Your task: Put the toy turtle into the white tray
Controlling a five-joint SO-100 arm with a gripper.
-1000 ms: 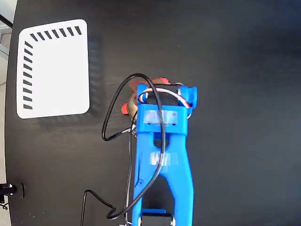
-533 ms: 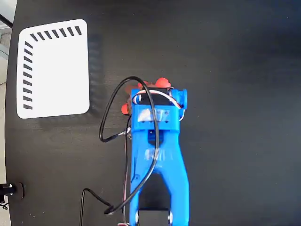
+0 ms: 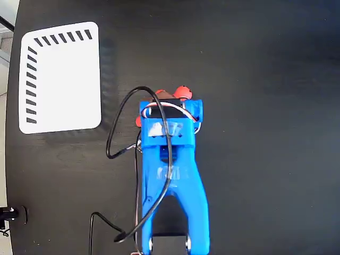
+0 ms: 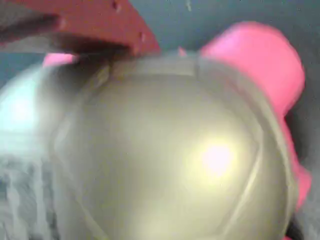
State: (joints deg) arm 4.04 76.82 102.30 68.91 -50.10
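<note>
- Right under my wrist sits the small toy turtle with a shiny gold-silver domed shell (image 4: pixel 165 160); in the wrist view its shell fills almost the whole frame, with a pink-red foot or head showing at the upper right.
- In the fixed view only its red-orange bits (image 3: pixel 182 92) peek out past the front of my blue arm, on the black worktop (image 3: pixel 265 79), near the middle.
- My gripper (image 3: pixel 166 101) is hidden under my own wrist from above, and the wrist view shows just one red finger (image 4: pixel 95 25) lying against the top of the shell; I cannot tell how wide the jaws stand or whether they have the turtle.
- Handling, as I judge it: a hard, light plastic toy, but the glossy dome looks slippery and rounded, so fingers could slide off the crown.
- I would take it low across the narrow sides of the shell, near the rim, not over the top and not by the small feet.
- Squeezing off-centre could make it squirt out or spin.
- Further out, the flat white rectangular tray with black slanted slots (image 3: pixel 61 79) lies well apart, at the upper left of the fixed view, and holds nothing yet.
- A black cable (image 3: pixel 119 127) loops off my arm on the tray side.
</note>
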